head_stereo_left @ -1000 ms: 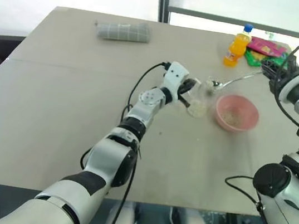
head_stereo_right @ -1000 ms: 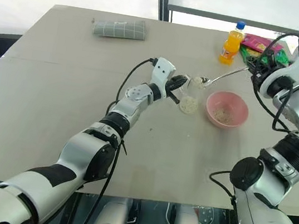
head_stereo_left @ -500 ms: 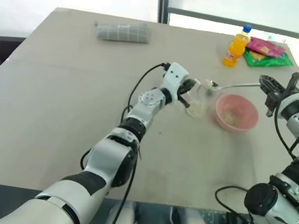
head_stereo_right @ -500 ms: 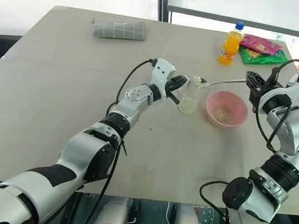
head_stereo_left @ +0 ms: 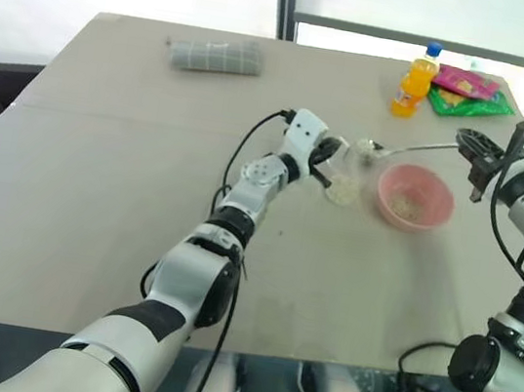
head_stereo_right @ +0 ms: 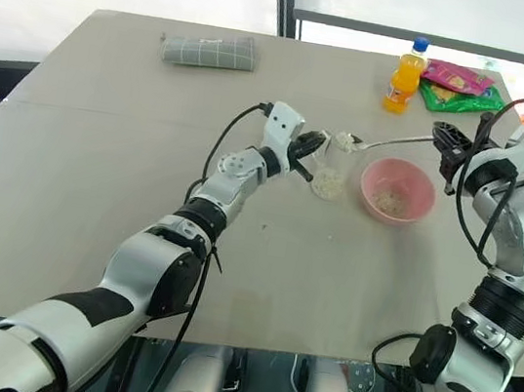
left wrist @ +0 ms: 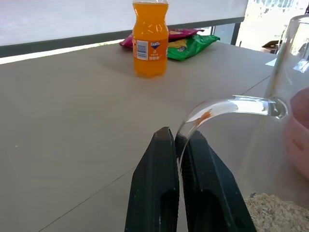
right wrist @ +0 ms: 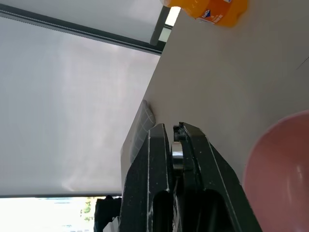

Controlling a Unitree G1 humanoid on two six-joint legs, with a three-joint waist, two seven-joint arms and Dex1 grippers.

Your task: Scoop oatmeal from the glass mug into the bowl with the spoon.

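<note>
We see left hand [left wrist: 177, 145] clamped on glass mug [head_stereo_left: 349, 173] handle, fingers together around clear loop; mug upright on surface [head_stereo_left: 125, 186], oatmeal [left wrist: 280, 212] in its bottom. Right hand [head_stereo_left: 469, 144] pinched shut on spoon [head_stereo_left: 409, 149] handle end; spoon near level, head above mug rim with some flakes on it. Bowl [head_stereo_left: 415, 197], pink, just beside mug, some oatmeal inside. Orange bottle [head_stereo_left: 414, 81] and snack packets [head_stereo_left: 470, 94] at far edge; folded cloth [head_stereo_left: 216, 55] well apart
</note>
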